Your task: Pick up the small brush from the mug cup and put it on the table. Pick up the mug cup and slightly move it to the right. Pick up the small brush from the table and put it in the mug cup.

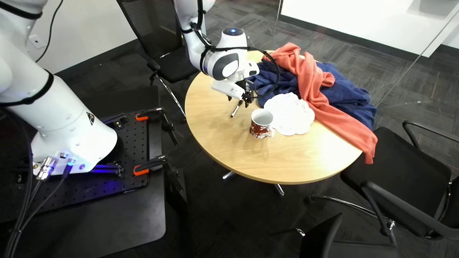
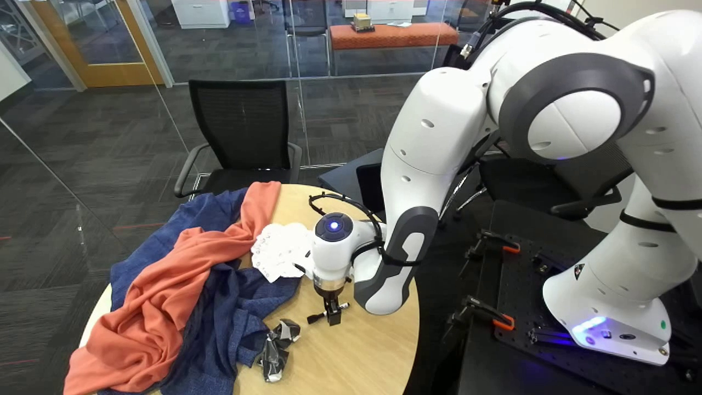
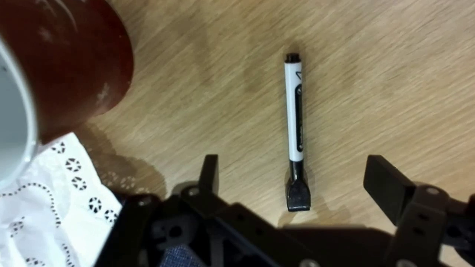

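The small brush (image 3: 294, 118), with a white handle and a black flat head, lies on the light wood table (image 3: 378, 85). It also shows in both exterior views (image 1: 235, 110) (image 2: 315, 318), partly hidden by the gripper in the latter. My gripper (image 3: 292, 163) is open and empty just above the brush, one finger on each side of its black end. It also shows in both exterior views (image 1: 238, 101) (image 2: 333, 317). The dark red mug cup (image 1: 259, 129) stands upright beside the brush. It is at the left edge of the wrist view (image 3: 78, 70).
A white lacy doily (image 1: 290, 114) lies beside the mug. An orange cloth (image 1: 315, 86) and a dark blue cloth (image 1: 344, 93) are heaped across the table. A crumpled black and silver object (image 2: 277, 351) lies by the blue cloth. Chairs (image 1: 398, 168) surround the table.
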Robot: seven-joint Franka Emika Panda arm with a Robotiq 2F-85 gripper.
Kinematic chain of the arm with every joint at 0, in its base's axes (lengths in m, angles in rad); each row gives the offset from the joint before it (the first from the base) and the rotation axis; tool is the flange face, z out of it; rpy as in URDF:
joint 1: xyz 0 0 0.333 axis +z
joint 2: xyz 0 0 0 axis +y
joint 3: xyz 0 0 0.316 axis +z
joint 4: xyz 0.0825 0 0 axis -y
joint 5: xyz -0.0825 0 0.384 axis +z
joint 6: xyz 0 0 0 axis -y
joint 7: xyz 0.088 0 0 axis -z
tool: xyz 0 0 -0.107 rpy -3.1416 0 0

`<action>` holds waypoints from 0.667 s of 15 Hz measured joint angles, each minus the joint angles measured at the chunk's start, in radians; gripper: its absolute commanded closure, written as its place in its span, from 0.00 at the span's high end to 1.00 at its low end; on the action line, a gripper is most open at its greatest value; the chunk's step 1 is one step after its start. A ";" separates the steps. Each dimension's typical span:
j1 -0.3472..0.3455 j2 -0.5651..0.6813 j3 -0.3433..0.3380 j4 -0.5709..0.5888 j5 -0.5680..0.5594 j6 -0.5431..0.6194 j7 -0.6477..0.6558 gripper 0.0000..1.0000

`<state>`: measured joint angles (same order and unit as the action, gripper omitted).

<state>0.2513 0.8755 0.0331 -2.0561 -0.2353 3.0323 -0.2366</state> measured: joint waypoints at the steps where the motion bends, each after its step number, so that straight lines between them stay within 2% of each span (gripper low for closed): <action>1: -0.009 0.013 0.009 0.013 -0.002 -0.006 -0.012 1.00; 6: -0.036 0.057 0.042 0.063 -0.011 -0.038 -0.039 1.00; 7: -0.038 0.063 0.045 0.070 -0.014 -0.041 -0.039 0.75; 8: -0.041 0.068 0.048 0.076 -0.016 -0.043 -0.039 0.72; 10: -0.046 0.077 0.054 0.086 -0.020 -0.043 -0.042 0.56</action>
<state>0.2053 0.9526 0.0875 -1.9704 -0.2550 2.9891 -0.2782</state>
